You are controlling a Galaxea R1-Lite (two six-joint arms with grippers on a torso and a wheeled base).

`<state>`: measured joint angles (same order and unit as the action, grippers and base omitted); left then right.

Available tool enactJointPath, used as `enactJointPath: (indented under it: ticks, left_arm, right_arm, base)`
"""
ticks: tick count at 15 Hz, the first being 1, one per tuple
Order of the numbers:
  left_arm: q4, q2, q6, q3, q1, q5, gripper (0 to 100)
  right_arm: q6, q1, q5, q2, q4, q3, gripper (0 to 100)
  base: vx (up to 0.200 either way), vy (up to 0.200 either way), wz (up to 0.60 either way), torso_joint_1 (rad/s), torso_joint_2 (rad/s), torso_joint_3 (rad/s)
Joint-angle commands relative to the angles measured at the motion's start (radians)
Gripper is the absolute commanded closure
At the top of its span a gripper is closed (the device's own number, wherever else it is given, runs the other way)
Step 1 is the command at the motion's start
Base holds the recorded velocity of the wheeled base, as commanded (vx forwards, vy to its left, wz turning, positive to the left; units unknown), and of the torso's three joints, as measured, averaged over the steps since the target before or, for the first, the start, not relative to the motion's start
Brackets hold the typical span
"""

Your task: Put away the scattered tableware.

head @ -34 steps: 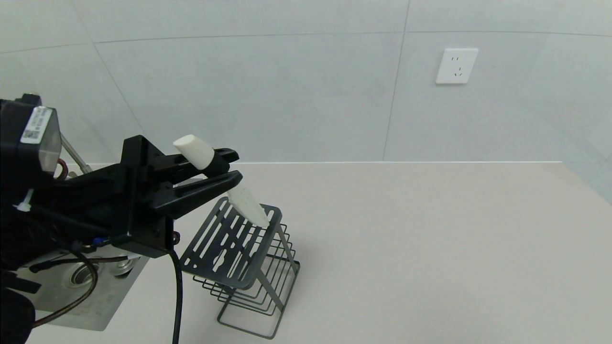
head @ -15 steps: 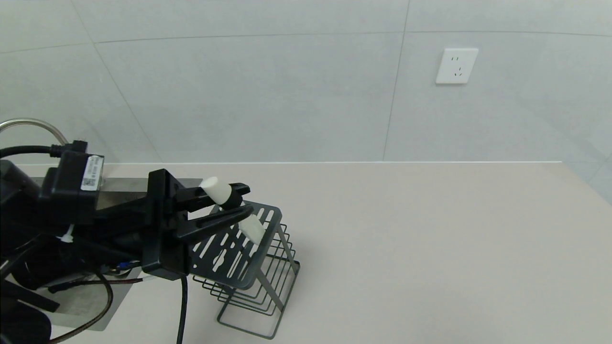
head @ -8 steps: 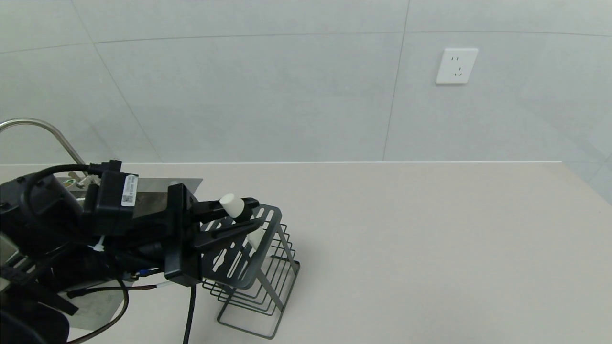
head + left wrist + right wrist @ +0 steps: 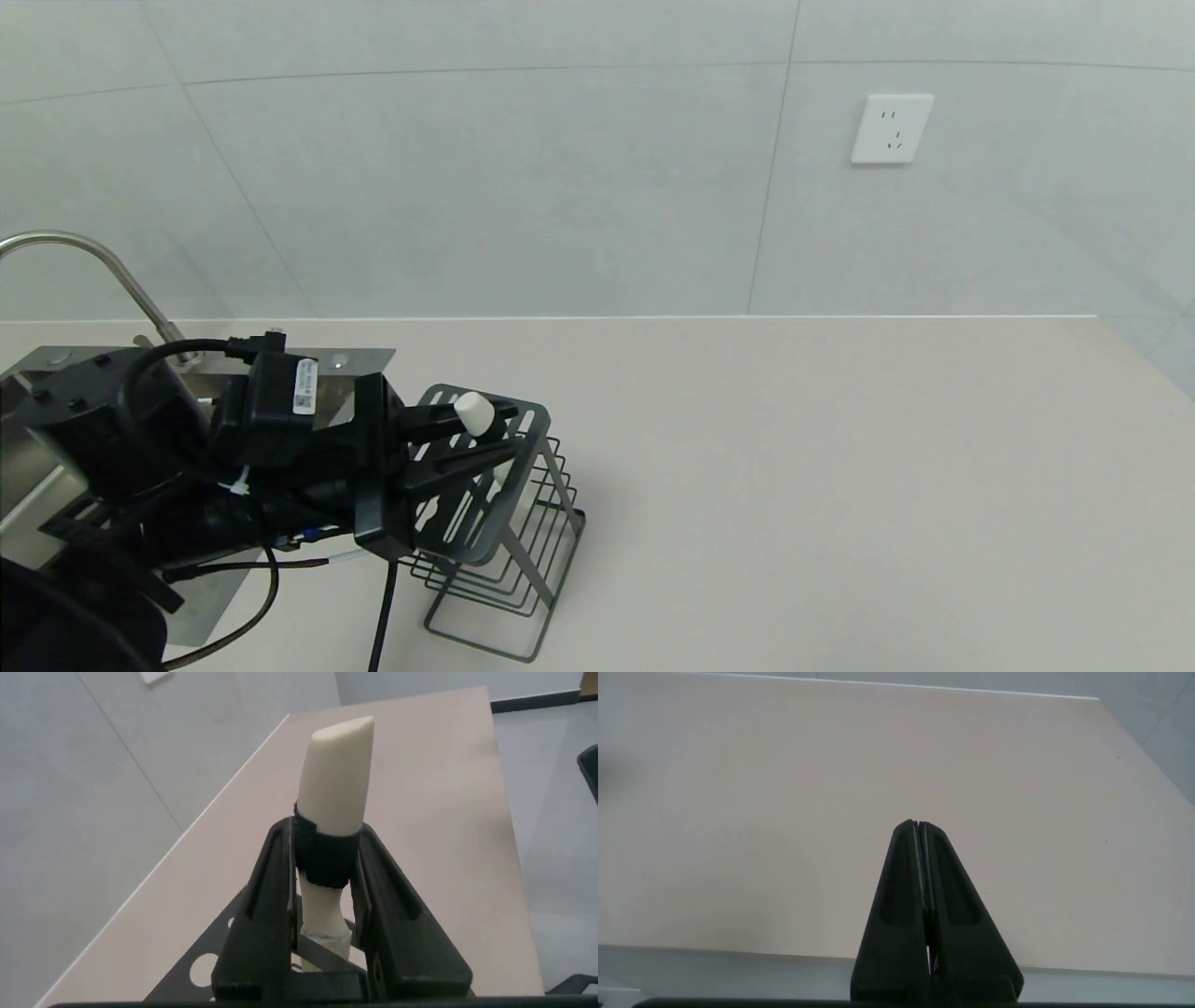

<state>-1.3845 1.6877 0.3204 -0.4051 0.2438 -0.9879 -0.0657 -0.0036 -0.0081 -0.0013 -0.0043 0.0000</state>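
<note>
Head view pictures place the left gripper [image 4: 509, 426] on the robot's left side, over the near part of the counter, where it is closed narrowly on a white knife [image 4: 474, 413]. The knife is gripped partway along its handle, so that the blunt butt end is left sticking up above the fingers. It is held tilted over a dark knife rack [image 4: 446, 525], and its lower part is passed down through one of the slots in the rack's slanted top plate; a pale sliver of it can be made out through the slots under the plate. The rack, a slotted plate carried on a wire frame, is stood on the beige countertop [image 4: 803, 467] just beside a steel sink [image 4: 347, 357], at whose far edge a curved faucet [image 4: 89, 246] is mounted. A white wall socket [image 4: 892, 128] is set into the grey tiled wall behind, well apart from the rack. From the left wrist view, the handle is seen clamped on both sides by the two black fingers, with the perforated plate directly below it. From the right wrist view, the right gripper [image 4: 917, 827] is seen with its fingers pressed together on nothing, held above bare countertop.
</note>
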Motion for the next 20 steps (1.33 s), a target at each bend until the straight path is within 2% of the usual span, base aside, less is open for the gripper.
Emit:
enactJointPath:
  ticks: [1,2,3,8,9,11,13,14,15,16,17,18,19,20]
  left_arm:
    - [-0.001,0.012,0.0,0.003,0.0,0.002,100]
    - [-0.001,0.014,0.0,0.008,0.0,0.003,100]
    - [0.001,0.014,0.0,0.009,0.0,0.005,0]
    - [-0.021,-0.009,-0.003,0.022,-0.003,0.006,0]
    - [-0.057,-0.075,-0.015,0.023,-0.021,0.006,0]
    - [-0.061,-0.27,-0.023,0.061,-0.058,0.005,0]
    - [-0.038,-0.582,-0.029,0.195,-0.061,0.005,0]
    - [0.016,-0.703,-0.029,0.25,-0.063,0.005,0]
    - [0.17,-0.899,-0.034,0.331,-0.077,0.008,0]
    - [0.387,-1.114,-0.087,0.381,-0.11,0.025,0]
    - [0.64,-1.35,-0.184,0.384,-0.15,0.057,0]
    - [0.892,-1.548,-0.276,0.348,-0.189,0.061,0]
    - [1.157,-1.688,-0.336,0.304,-0.25,0.069,0]
    - [1.243,-1.686,-0.287,0.304,-0.247,0.09,0]
  right_arm:
    - [0.0,-0.001,0.0,0.001,0.0,0.0,100]
    - [0.0,0.001,-0.001,0.001,0.0,0.0,100]
    - [0.0,0.001,0.0,0.001,0.0,0.0,100]
    - [0.001,0.001,0.0,0.001,0.0,0.0,100]
    - [0.001,0.001,0.0,0.001,0.0,0.0,100]
    - [0.009,0.001,-0.001,0.001,0.001,0.0,100]
    - [0.058,0.001,-0.003,0.001,0.003,0.0,100]
    - [0.058,0.001,-0.003,0.001,0.003,0.0,100]
    - [0.055,0.001,0.0,0.001,0.003,0.0,100]
    - [0.055,0.001,0.0,0.001,0.003,0.0,100]
    - [0.058,0.001,-0.001,0.001,0.003,0.0,100]
    - [0.058,0.001,-0.003,0.001,0.003,0.0,100]
    - [0.058,0.001,-0.003,0.001,0.003,0.0,100]
    - [0.058,0.001,-0.003,0.001,0.003,0.0,100]
  base:
    - [0.0,0.0,0.0,0.0,0.0,0.0]
    - [0.0,0.0,0.0,0.0,0.0,0.0]
    - [0.0,0.0,0.0,0.0,0.0,0.0]
    - [0.0,0.0,0.0,0.0,0.0,0.0]
    - [0.0,0.0,0.0,0.0,0.0,0.0]
    - [0.0,0.0,0.0,0.0,0.0,0.0]
    - [0.0,0.0,0.0,0.0,0.0,0.0]
    - [0.0,0.0,0.0,0.0,0.0,0.0]
    - [0.0,0.0,0.0,0.0,0.0,0.0]
    - [0.0,0.0,0.0,0.0,0.0,0.0]
    - [0.0,0.0,0.0,0.0,0.0,0.0]
    - [0.0,0.0,0.0,0.0,0.0,0.0]
    - [0.0,0.0,0.0,0.0,0.0,0.0]
    - [0.0,0.0,0.0,0.0,0.0,0.0]
